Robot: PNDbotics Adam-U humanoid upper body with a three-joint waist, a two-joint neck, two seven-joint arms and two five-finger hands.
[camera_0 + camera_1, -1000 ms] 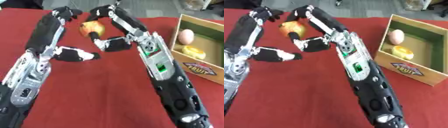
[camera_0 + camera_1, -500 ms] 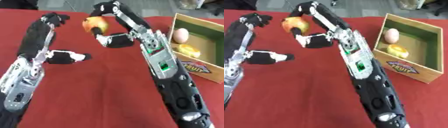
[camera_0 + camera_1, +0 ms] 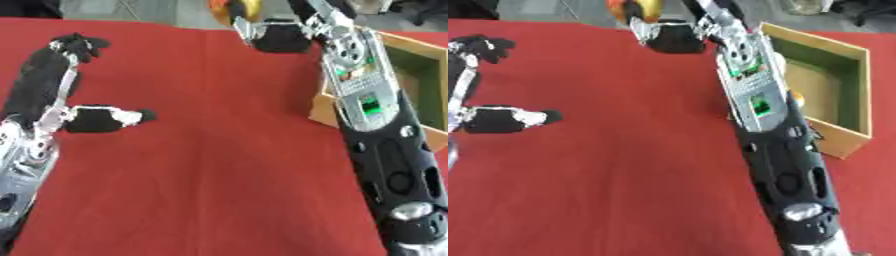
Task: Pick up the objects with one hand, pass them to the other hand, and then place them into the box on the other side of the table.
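Orange-yellow round fruit (image 3: 636, 9), red patch on one side, top cut off by frame edge, pinched in right hand (image 3: 677, 36) fingers, raised at far edge of red worktop (image 3: 219, 150). Left hand (image 3: 61, 95) empty, fingers spread, thumb out. Wooden box (image 3: 833, 85) right of the fingers; contents hidden behind forearm.

Both views originate from the head-mounted stereo pair and look steeply down onto the red bench (image 3: 219, 165) at close range. Only the left eye view frames both forearms from the near edge. The right eye view reveals more of the wooden box (image 3: 833, 85); the remaining scene overlaps almost entirely.
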